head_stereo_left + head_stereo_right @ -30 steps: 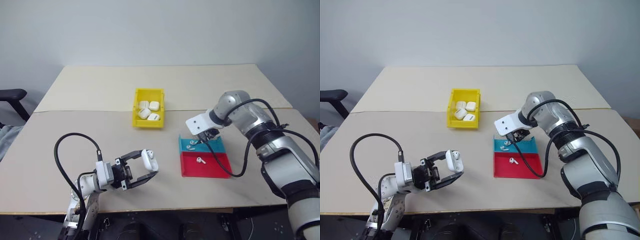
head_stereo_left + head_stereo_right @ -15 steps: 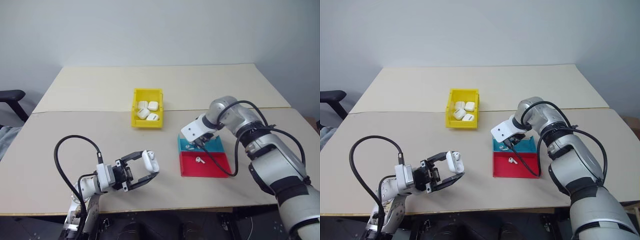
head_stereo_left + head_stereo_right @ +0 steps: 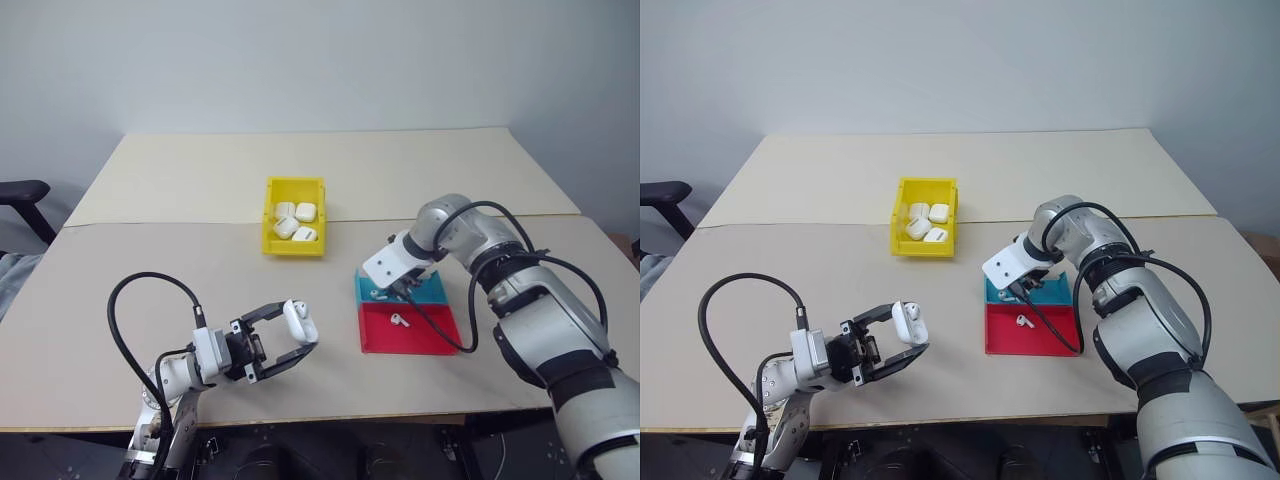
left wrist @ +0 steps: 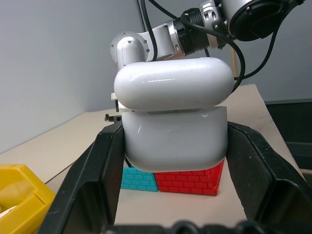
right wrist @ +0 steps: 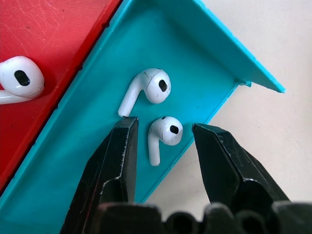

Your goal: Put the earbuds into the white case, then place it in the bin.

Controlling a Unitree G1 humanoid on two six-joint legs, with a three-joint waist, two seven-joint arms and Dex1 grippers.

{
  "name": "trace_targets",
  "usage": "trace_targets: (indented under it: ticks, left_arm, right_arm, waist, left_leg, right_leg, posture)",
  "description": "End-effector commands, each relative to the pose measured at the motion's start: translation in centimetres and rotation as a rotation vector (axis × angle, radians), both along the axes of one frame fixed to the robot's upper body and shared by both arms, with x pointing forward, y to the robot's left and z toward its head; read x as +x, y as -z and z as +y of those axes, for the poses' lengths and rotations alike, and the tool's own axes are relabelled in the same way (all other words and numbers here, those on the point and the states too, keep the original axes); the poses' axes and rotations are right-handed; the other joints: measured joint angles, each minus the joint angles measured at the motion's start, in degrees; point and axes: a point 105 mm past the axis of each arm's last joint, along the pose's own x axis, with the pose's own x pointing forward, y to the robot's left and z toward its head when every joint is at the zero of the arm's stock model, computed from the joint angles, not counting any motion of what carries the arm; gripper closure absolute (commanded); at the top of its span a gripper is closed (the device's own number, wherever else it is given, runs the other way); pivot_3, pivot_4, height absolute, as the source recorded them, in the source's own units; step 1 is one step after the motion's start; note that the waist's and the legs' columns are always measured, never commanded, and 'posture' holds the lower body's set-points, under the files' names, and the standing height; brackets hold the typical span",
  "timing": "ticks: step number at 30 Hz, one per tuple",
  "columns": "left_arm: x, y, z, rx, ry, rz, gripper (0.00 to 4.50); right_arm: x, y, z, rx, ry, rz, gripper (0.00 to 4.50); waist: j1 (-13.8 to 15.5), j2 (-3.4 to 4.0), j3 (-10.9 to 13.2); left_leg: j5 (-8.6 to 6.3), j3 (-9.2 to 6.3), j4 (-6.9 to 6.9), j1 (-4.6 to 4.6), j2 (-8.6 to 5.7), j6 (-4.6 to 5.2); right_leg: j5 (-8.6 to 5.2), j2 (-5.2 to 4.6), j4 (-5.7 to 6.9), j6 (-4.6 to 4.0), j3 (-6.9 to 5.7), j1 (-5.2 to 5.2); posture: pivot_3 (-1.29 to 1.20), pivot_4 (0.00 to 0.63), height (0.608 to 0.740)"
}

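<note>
Over the blue tray [image 5: 87, 161], the right gripper [image 5: 163, 141] stands apart around one earbud [image 5: 163, 134]: light, slick, best pinched across its bulb. Left gripper [image 4: 170, 161] clamps the white case [image 4: 174, 136].

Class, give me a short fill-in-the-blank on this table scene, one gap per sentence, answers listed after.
1. The left gripper holds a white case whose lid is ____.
2. The right gripper has its fingers on either side of an earbud in the ____ tray.
3. The red tray holds ____ earbud.
4. The other cases lie in the ____ bin.

Answers: open; blue; one; yellow
</note>
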Motion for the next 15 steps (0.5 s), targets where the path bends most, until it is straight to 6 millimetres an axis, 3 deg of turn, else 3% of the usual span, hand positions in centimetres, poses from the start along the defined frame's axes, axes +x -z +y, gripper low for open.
trace_targets:
  ticks: [1,14,15]
  left_arm:
    - [-0.45,-0.91,-0.19,-0.010,0.009,-0.052,1.69]
    - [-0.38,-0.85,-0.25,-0.007,0.009,-0.051,1.69]
    - [-0.37,-0.85,-0.26,-0.007,0.009,-0.051,1.69]
  right_arm:
    - [0.44,-1.16,0.21,0.004,-0.014,-0.047,2.29]
    - [0.43,-0.89,-0.07,0.000,-0.013,-0.045,2.29]
    - [0.41,-0.86,-0.11,-0.002,-0.014,-0.044,2.47]
  waist:
    - [0.0,0.00,0.0]
    - [0.0,0.02,0.0]
    - [0.0,0.02,0.0]
  left_leg:
    - [0.00,0.00,0.00,0.00,0.00,0.00]
    - [0.00,0.00,0.00,0.07,0.00,-0.01]
    - [0.00,0.00,0.00,0.07,0.00,-0.01]
  right_leg:
    - [0.00,0.00,0.00,0.00,0.00,0.00]
    - [0.00,0.00,0.03,0.00,0.00,0.04]
    - [0.00,0.00,0.03,0.00,0.00,0.04]
  posture:
    - [0.00,0.150,0.740]
    - [0.00,0.150,0.740]
    - [0.00,0.150,0.740]
